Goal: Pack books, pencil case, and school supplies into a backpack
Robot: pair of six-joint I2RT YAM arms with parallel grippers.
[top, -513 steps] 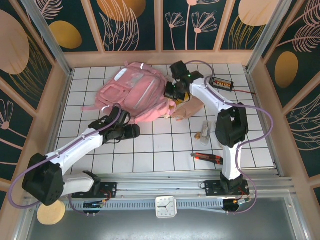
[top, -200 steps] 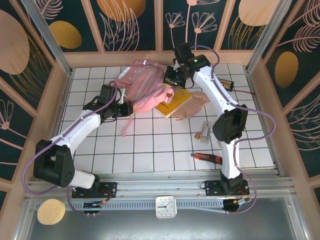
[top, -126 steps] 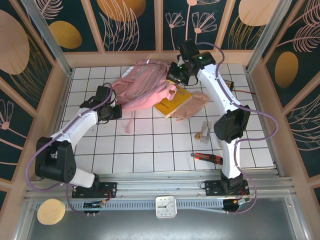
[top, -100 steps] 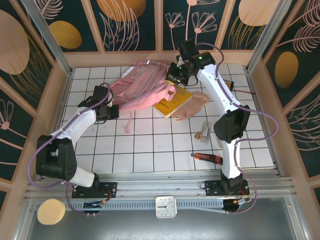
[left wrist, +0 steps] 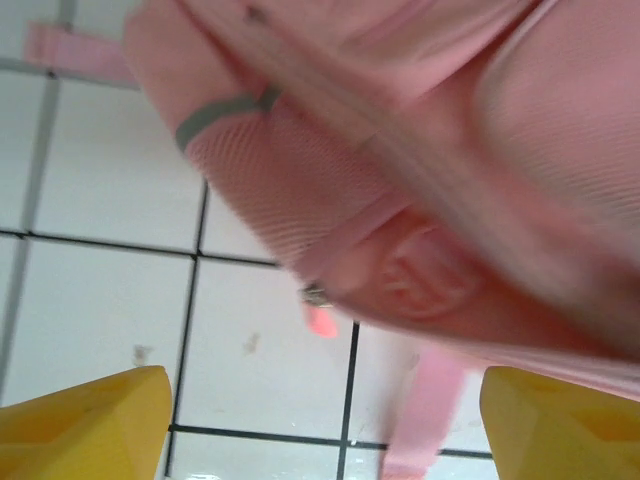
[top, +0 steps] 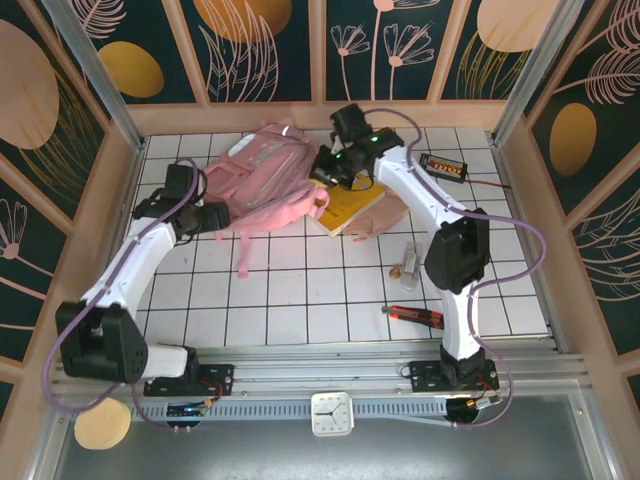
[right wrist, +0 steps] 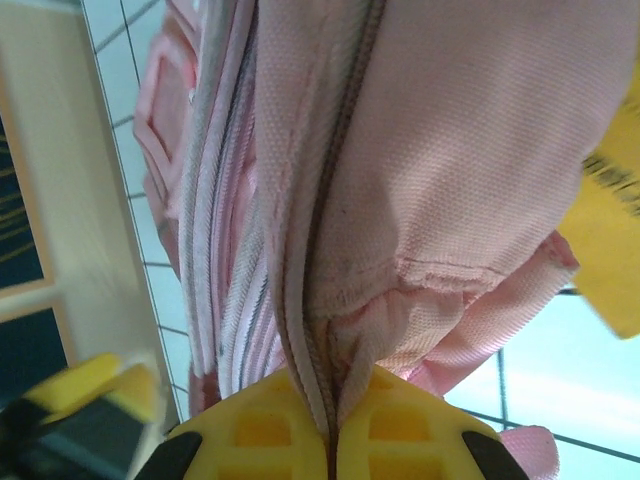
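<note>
Well, the right end effector is pinching the zipper edge of the backpack while the left end effector is hovering open just beside it, with the yellow book and pencil case lying unpacked beside the right one.

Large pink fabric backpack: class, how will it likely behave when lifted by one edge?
Probably floppy: the large pink fabric backpack bunches where the right claw pinches its seam. Likely to sag, trailing its loose pink strap, not hold shape.
</note>
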